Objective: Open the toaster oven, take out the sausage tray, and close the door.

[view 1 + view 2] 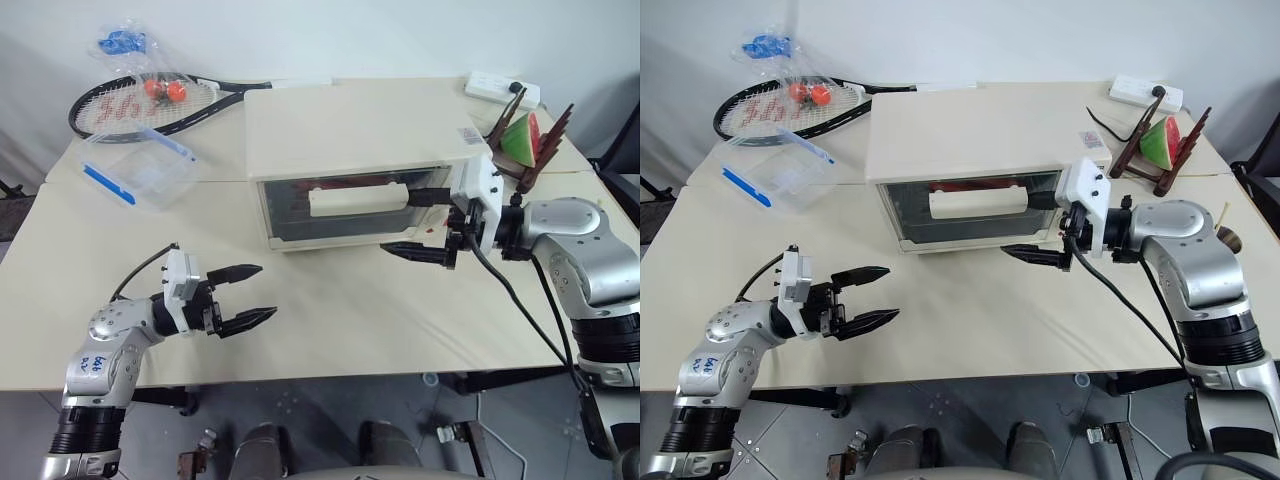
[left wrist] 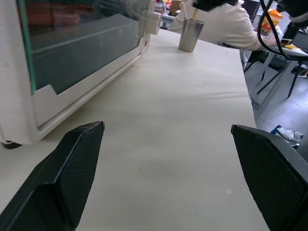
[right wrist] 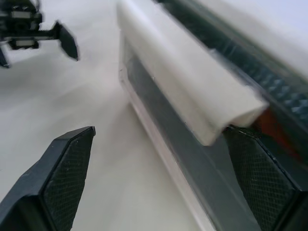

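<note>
While wide open, right tool point(image 1: 1040, 226) at door point(image 1: 970, 208) handle point(image 1: 976, 203).

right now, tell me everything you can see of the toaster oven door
The door is a clear glass front panel on the cream-white toaster oven, shut and upright. A long cream-white bar handle runs across its upper part. Something red shows dimly behind the glass. The right end effector is open, one finger at the handle's right end and one lower, in front of the door; whether it touches cannot be told. The oven stands on the table.
</note>
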You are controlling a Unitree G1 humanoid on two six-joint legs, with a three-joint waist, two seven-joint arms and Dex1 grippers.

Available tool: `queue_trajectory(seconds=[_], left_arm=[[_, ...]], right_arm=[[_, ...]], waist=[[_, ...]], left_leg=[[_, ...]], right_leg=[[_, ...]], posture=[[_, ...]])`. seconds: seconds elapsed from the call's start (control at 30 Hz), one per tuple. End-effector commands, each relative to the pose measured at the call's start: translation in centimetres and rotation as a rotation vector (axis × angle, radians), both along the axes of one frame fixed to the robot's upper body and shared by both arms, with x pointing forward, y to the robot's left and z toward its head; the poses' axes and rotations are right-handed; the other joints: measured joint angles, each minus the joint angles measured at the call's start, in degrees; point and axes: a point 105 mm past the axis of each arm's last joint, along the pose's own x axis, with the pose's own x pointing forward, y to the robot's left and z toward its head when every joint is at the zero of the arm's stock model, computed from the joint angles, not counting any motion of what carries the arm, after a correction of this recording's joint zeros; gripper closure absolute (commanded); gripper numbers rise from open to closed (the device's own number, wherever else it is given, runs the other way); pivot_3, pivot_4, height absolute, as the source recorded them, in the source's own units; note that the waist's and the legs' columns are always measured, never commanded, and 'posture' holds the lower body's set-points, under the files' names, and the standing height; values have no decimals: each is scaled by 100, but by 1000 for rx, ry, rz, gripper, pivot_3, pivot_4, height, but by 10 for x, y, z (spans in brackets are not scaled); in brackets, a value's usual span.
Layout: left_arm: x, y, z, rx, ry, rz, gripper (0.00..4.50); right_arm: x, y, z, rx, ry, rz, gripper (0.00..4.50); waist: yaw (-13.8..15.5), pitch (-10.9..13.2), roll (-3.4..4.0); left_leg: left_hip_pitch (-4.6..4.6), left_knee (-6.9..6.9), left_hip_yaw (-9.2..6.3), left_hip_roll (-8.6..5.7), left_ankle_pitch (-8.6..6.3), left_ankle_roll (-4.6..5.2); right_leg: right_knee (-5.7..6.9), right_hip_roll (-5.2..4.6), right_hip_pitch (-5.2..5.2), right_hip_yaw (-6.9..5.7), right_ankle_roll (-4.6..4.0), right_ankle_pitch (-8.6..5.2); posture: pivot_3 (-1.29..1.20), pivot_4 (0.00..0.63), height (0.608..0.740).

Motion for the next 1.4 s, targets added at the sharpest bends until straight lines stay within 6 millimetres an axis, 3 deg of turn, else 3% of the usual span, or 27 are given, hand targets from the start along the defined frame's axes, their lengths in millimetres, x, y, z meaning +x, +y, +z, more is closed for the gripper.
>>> queue_trajectory(seconds=[0.03,0.3,0.57,0.67,0.8,1.0,1.1,1.4], left_arm=[[-3,0,11,-8,-47,-4,0],[5,9,22,-73,-4,49,0],[16,41,52,-208,69,163,0],[6,54,67,-264,63,97,527],[3,56,74,-248,92,54,1722],[11,39,80,-240,72,-19,3552],[24,28,80,-229,42,-41,4483],[48,-2,62,-78,85,-160,4483]], right_arm=[[-5,0,9,11,-62,26,76],[-24,13,22,34,-92,116,76],[-55,27,-15,-38,-8,202,76],[-58,30,-26,-45,7,203,0],[-58,31,-30,-46,8,201,0],[-56,33,-32,-44,0,196,0],[-55,34,-32,-39,-1,193,0],[-59,32,-34,-41,13,163,0]], waist=[[1,0,0],[7,1,1],[-17,2,3],[-36,2,3],[-57,2,3],[-98,2,3],[-110,2,2],[-109,5,-2]], left_leg=[[0,0,0,0,0,0],[0,0,0,1,0,-1],[-1,-11,4,6,-3,-6],[0,-11,7,7,-3,-6],[0,-11,7,8,-4,-8],[1,-11,7,8,-4,-8],[1,-11,8,8,-4,-9],[1,-10,13,7,-4,-9]], right_leg=[[0,0,0,0,0,0],[0,-1,-1,-1,0,0],[0,-1,-10,-17,-3,-2],[0,-1,-10,-17,-4,-2],[1,-1,-11,-19,-7,-4],[3,-1,-11,-20,-8,-4],[3,-1,-11,-21,-8,-4],[3,0,-11,-24,-8,-4]], posture=[[0,150,740],[0,150,740],[0,150,740],[0,150,740],[0,150,740],[0,150,740],[0,150,740],[0,150,740]])
